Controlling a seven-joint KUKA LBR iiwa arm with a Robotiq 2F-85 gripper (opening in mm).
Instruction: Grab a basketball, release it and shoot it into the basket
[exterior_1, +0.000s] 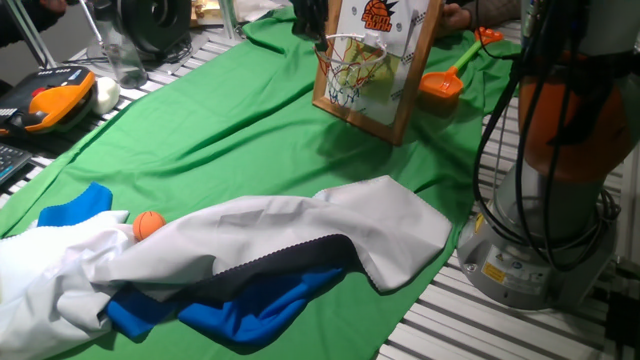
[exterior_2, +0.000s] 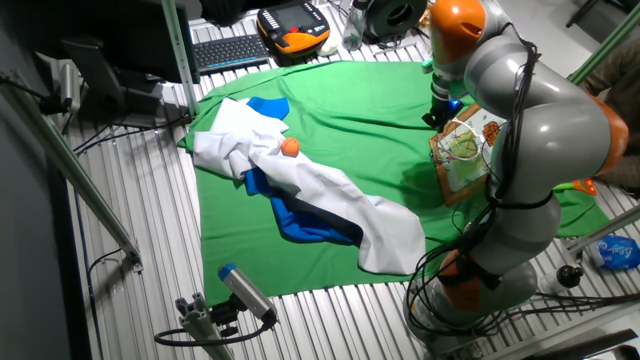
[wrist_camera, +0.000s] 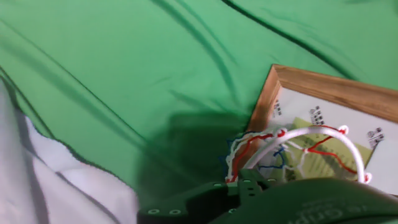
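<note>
The basketball (exterior_1: 148, 224), small and orange, lies on a white cloth at the left of the green sheet; it also shows in the other fixed view (exterior_2: 290, 146). The basket (exterior_1: 350, 65) stands at the far side, a netted hoop on a wood-framed white backboard (exterior_1: 392, 30) with an orange logo. My gripper (exterior_1: 312, 25) hangs just above and beside the hoop, far from the ball. In the hand view the hoop (wrist_camera: 311, 146) and wooden frame (wrist_camera: 264, 102) show just above the dark gripper body (wrist_camera: 267, 199). The fingertips are hidden, and nothing shows between them.
White and blue cloths (exterior_1: 300, 240) lie bunched across the near part of the green sheet (exterior_1: 230, 110). An orange toy shovel (exterior_1: 445, 82) lies right of the backboard. The robot base (exterior_1: 540, 230) stands at the right. A teach pendant (exterior_1: 45, 100) and keyboard sit at the left edge.
</note>
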